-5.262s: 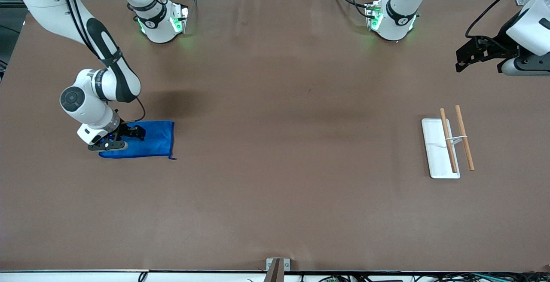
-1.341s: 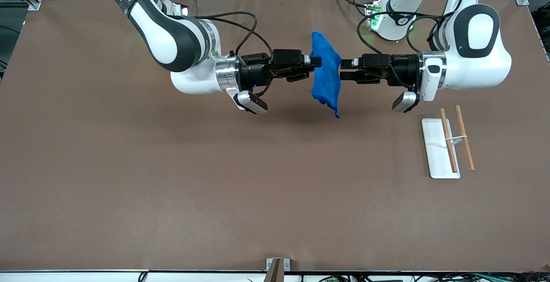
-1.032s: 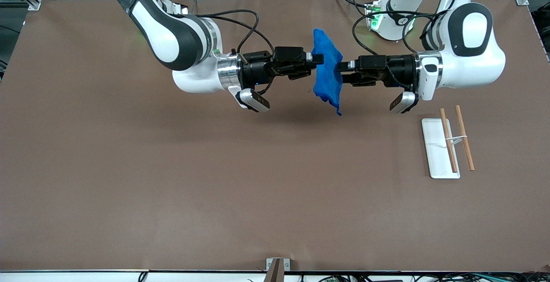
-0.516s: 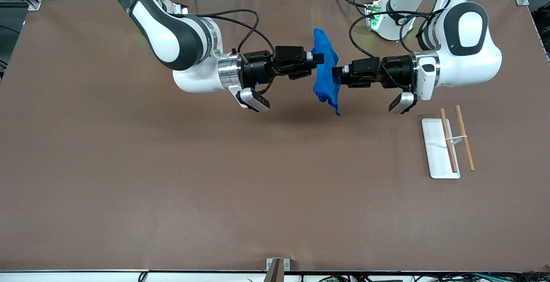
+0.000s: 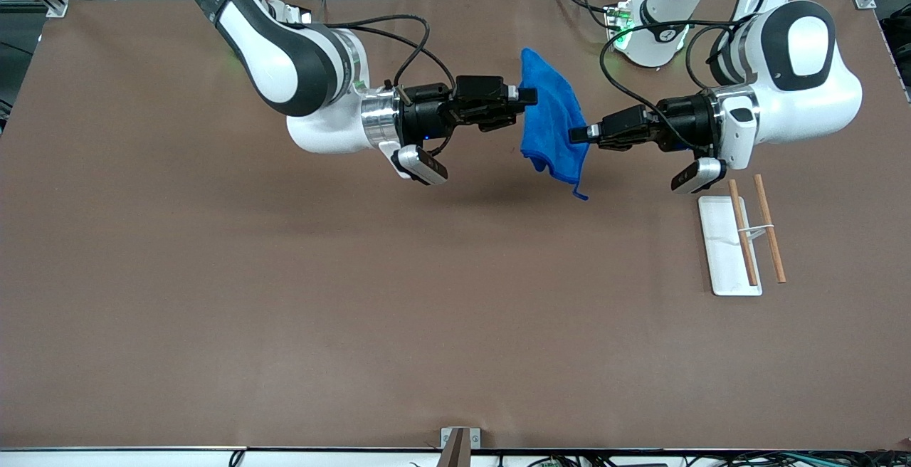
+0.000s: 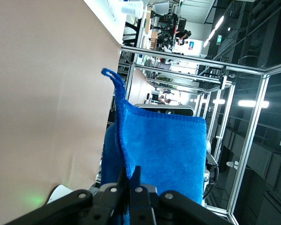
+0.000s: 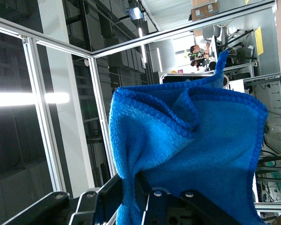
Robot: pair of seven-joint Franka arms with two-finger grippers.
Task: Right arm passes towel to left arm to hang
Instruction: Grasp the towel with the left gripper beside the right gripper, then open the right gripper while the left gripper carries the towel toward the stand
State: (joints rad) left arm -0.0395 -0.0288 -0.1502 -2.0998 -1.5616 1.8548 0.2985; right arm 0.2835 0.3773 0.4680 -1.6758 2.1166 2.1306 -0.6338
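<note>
The bright blue towel (image 5: 549, 125) hangs in the air over the middle of the table, stretched between both grippers. My right gripper (image 5: 530, 97) is shut on one upper edge of it. My left gripper (image 5: 575, 136) is shut on the other edge, lower down. A small corner loop (image 5: 582, 193) dangles at the cloth's lowest point. The left wrist view shows the towel (image 6: 164, 150) pinched between the left gripper's (image 6: 130, 176) fingers, the loop (image 6: 111, 77) sticking out. In the right wrist view the bunched towel (image 7: 192, 136) fills the right gripper (image 7: 140, 183).
A white tray (image 5: 719, 246) lies toward the left arm's end of the table, nearer to the front camera than the grippers. It carries a small rack with two wooden rods (image 5: 742, 232) side by side. Brown tabletop spreads all around.
The left gripper has shut on the towel and drawn back toward the left arm's end, spreading the cloth. The right gripper has shut too, risen and moved across to over the middle of the table.
</note>
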